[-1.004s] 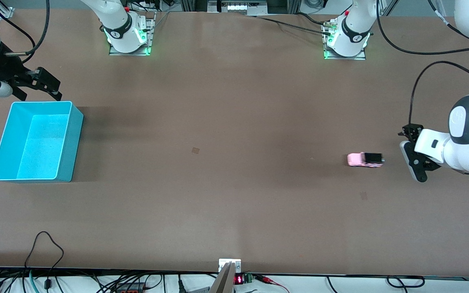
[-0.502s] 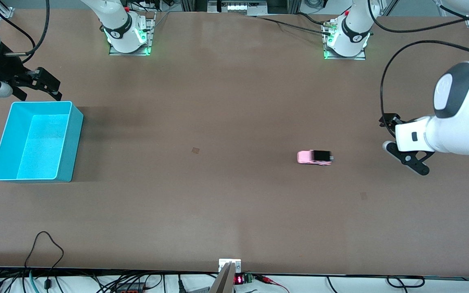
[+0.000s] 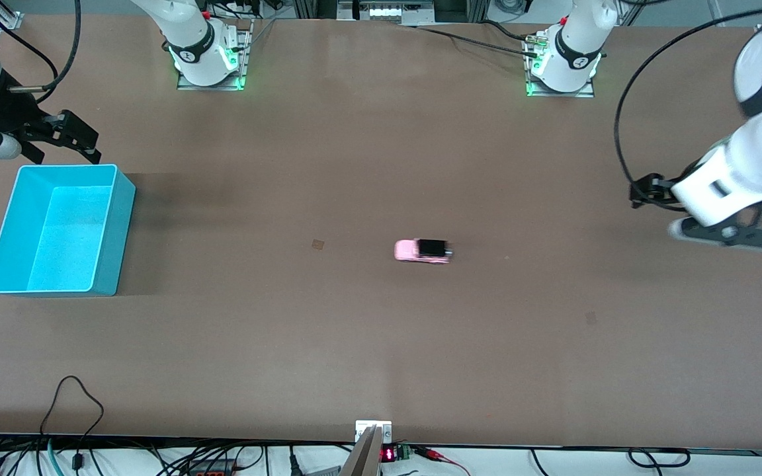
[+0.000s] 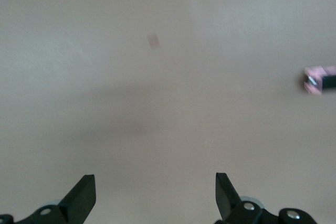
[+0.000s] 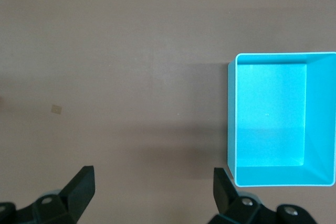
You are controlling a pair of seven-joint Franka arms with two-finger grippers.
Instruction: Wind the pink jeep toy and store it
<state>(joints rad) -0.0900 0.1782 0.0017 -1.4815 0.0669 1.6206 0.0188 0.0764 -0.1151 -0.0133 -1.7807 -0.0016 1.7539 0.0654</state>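
Observation:
The pink jeep toy (image 3: 422,251) stands on its wheels on the brown table, near the middle, with nothing touching it. It also shows in the left wrist view (image 4: 320,80) at the edge. My left gripper (image 3: 725,237) is open and empty, up over the table at the left arm's end, well away from the jeep. In its own view the left gripper (image 4: 155,192) has only bare table between its fingers. My right gripper (image 3: 57,142) is open and empty, waiting just beside the turquoise bin (image 3: 106,228); the right wrist view shows it (image 5: 152,182) next to the bin (image 5: 231,119).
The turquoise bin is empty and stands at the right arm's end of the table. A black cable (image 3: 73,403) lies near the table's front edge. Small dark marks (image 3: 317,244) dot the table top.
The jeep has rolled on its own from the left arm's end toward the middle of the table. My left gripper has lifted higher and turned. The right arm has not moved.

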